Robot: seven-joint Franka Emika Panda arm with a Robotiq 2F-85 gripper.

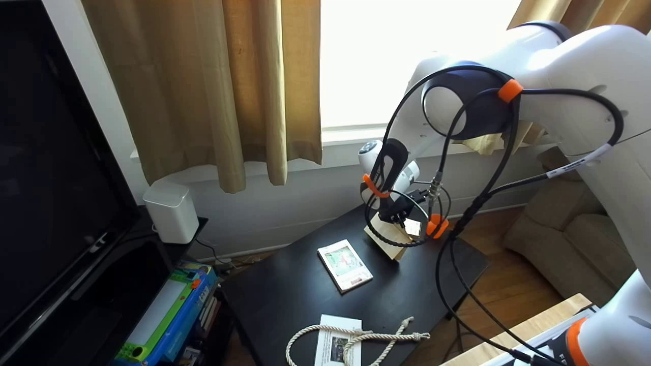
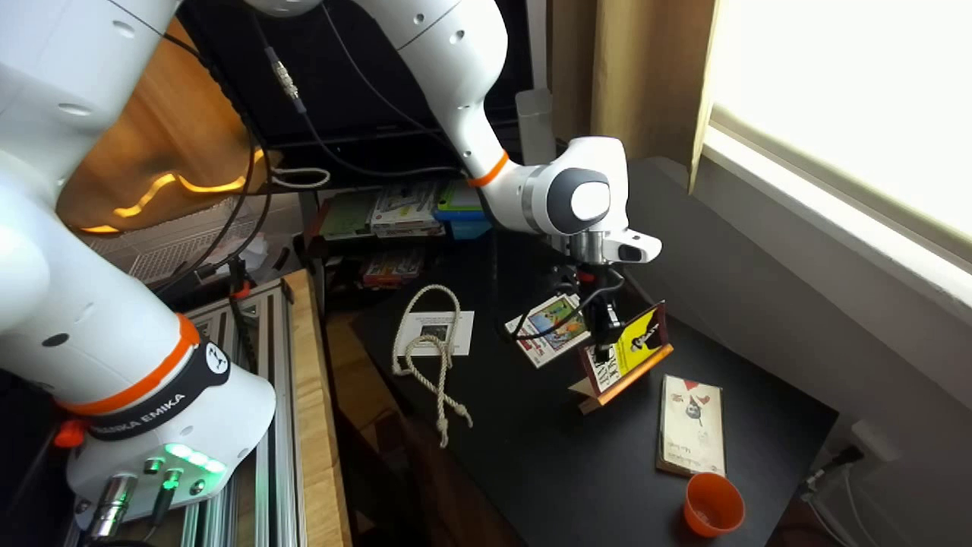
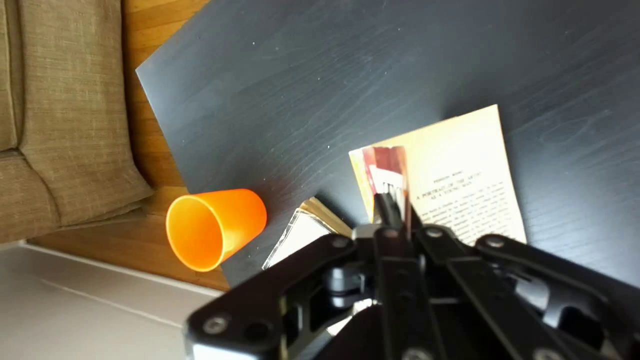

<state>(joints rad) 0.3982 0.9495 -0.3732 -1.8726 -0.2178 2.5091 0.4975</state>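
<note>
My gripper is shut on the cover of a paperback, its thin edge rising between the fingertips in the wrist view. The book's printed page lies spread to the right of the cover. In an exterior view the yellow and maroon cover faces the camera, tilted, with the gripper at its upper edge. From the opposite side pale pages show beneath the gripper. Whether the book rests on the table or hangs just above it, I cannot tell.
An orange cup and a cream book lie near the held book. A picture book is on its other side. Rope lies over a printed sheet. Wall and windowsill border the dark table.
</note>
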